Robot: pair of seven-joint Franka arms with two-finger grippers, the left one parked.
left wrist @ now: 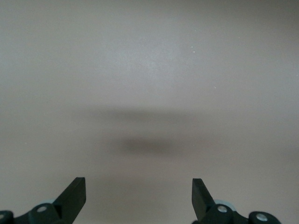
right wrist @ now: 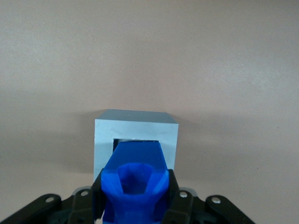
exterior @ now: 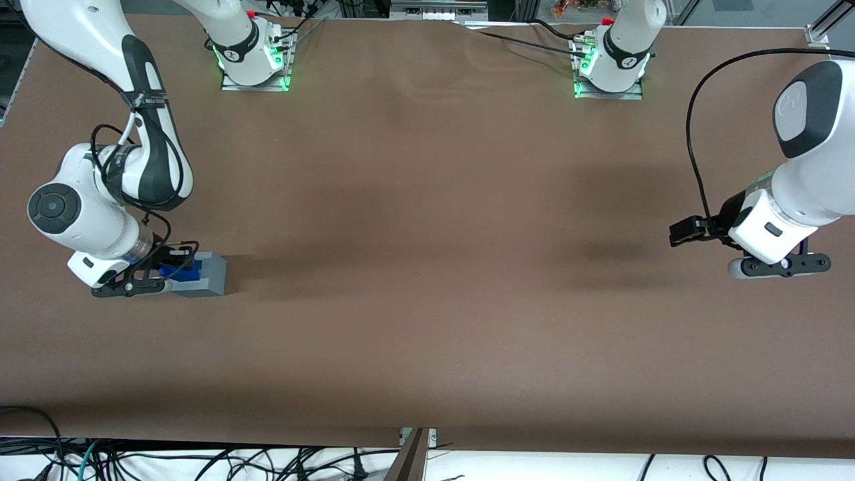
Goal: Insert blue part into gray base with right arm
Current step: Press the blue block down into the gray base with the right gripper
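In the front view the right arm [exterior: 100, 200] and its gripper [exterior: 175, 266] cover much of the blue part [exterior: 182, 270], so only a patch of blue shows against the gray base [exterior: 208, 272], and the recess cannot be made out there. The wrist view is clearer: the gripper [right wrist: 135, 198] has its fingers [right wrist: 174, 193] clamped on the blue part [right wrist: 135, 179], whose lower end meets the square recess in the top of the gray base [right wrist: 135, 128]. How deep it sits is hidden. The base stands on the brown table [exterior: 427, 267] toward the working arm's end.
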